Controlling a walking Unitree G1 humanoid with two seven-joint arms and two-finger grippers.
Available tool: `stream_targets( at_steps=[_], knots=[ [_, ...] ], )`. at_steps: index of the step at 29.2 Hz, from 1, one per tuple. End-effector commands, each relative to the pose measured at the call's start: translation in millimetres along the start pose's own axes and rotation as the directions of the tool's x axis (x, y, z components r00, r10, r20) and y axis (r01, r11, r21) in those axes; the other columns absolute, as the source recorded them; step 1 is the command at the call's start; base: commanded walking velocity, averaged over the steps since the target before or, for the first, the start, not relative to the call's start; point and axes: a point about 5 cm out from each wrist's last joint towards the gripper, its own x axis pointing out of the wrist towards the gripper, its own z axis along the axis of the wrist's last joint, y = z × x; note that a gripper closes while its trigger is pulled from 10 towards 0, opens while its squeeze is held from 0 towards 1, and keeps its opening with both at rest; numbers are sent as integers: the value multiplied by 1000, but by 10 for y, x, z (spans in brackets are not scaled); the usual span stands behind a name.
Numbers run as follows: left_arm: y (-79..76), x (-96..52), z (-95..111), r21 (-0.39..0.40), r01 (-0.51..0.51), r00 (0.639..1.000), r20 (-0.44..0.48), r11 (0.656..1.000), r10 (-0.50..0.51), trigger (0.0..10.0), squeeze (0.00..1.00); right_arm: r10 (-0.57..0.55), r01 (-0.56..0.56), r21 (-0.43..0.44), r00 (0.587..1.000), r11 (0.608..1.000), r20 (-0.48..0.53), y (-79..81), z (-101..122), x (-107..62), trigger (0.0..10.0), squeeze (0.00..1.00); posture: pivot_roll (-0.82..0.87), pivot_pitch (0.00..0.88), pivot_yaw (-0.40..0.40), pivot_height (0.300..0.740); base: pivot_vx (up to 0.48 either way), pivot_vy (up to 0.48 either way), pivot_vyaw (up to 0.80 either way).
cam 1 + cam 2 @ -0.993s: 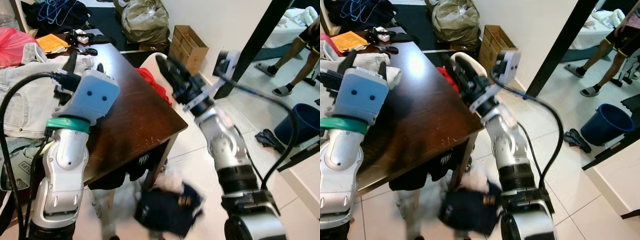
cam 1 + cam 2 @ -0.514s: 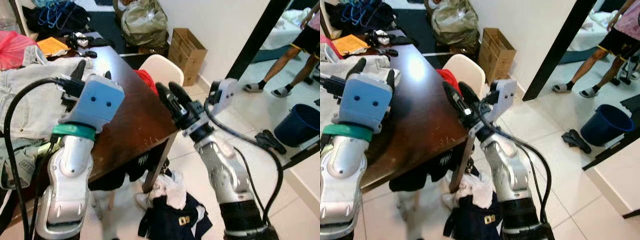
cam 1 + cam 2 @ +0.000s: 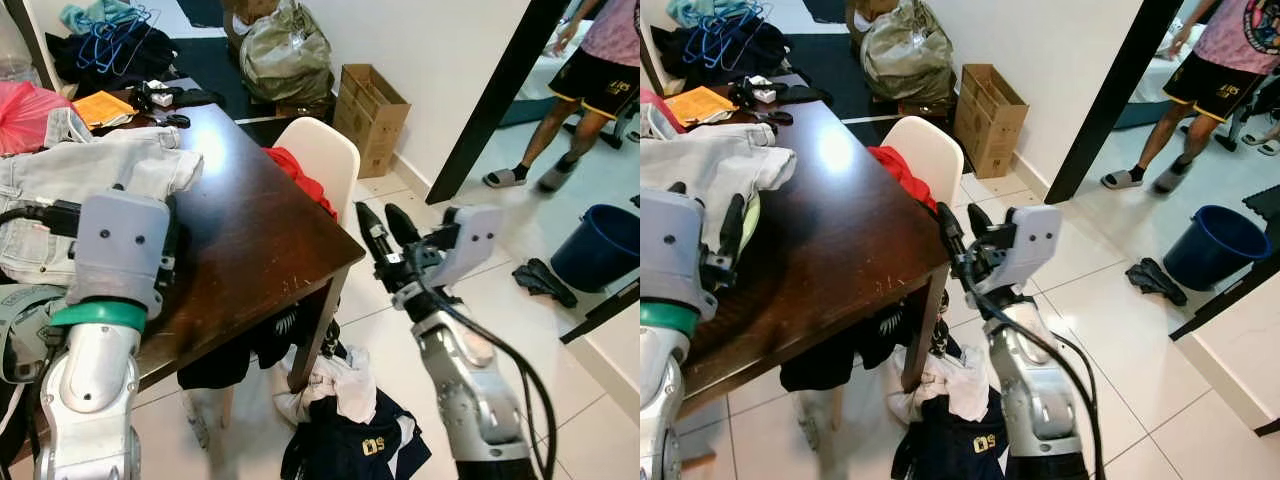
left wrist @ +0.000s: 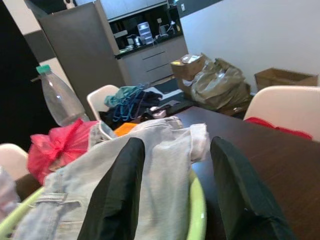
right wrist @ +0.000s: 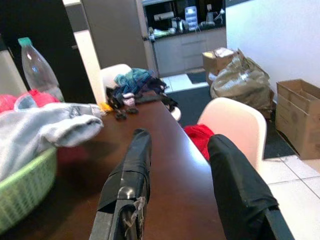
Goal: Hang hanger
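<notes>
Lying at eleven o'clock, the hangers (image 3: 108,32) rest well beyond the surface (image 3: 240,220); right gripper (image 3: 387,228) and left gripper (image 4: 175,195) jaws apart, empty.

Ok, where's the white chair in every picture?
Left eye view: white chair tucked at the dark table's right side.
Right eye view: same spot, red cloth on it.
Left wrist view: its back rises behind the table.
Right wrist view: its back beside the table.
Shared landmark: the cardboard box beyond it.

Dark wooden table (image 3: 255,225), white chair (image 3: 322,160), pale tiled floor (image 3: 590,420)
</notes>
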Motion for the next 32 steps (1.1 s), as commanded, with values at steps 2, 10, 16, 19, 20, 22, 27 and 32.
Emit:
stream_targets(
  at_steps=[2, 10, 16, 19, 20, 22, 27, 32],
  knots=[
    [-2, 12, -36, 13, -11, 1000, -15, 1000, 11, 10000, 0, -8, 8, -20, 1000, 1000, 26, 25, 29, 65, 10000, 0, 96, 135, -34, 740, 0, 0, 0],
    [314, -298, -334, 269, -49, 948, -291, 962, 130, 10000, 0, 0, 1, -31, 1000, 1000, 25, 1, 32, 147, 10000, 0, 138, 147, -47, 740, 0, 0, 0],
    [525, -576, -319, 434, 34, 948, -300, 900, 109, 10000, 0, 7, -7, -35, 1000, 999, 1, -39, -9, 155, 10000, 0, 190, 164, -58, 740, 0, 0, 0],
    [562, -790, -532, 457, 56, 903, -402, 888, 150, 10000, 0, 16, -17, -33, 1000, 999, -9, -35, -45, 194, 10000, 0, 209, 170, -75, 740, 0, 0, 0],
    [562, -790, -532, 457, 56, 903, -402, 888, 150, 10000, 0, 16, -17, -33, 1000, 999, -9, -35, -45, 194, 10000, 0, 209, 170, -75, 740, 0, 0, 0],
    [483, -912, -726, 452, 63, 874, -455, 890, 169, 10000, 0, 35, -35, -29, 999, 999, -17, -16, -75, 239, 10000, 0, 218, 175, -91, 740, 0, 0, 0],
    [435, -935, -806, 417, 58, 857, -487, 907, 169, 10000, 0, 41, -42, -29, 999, 999, -19, -7, -87, 256, 10000, 0, 212, 176, -93, 740, 0, 0, 0],
    [384, -914, -938, 357, 50, 829, -536, 933, 161, 8353, 0, 52, -53, -32, 998, 998, -21, 0, -95, 269, 10000, 0, 189, 171, -95, 740, 0, 0, 0]
  ],
)
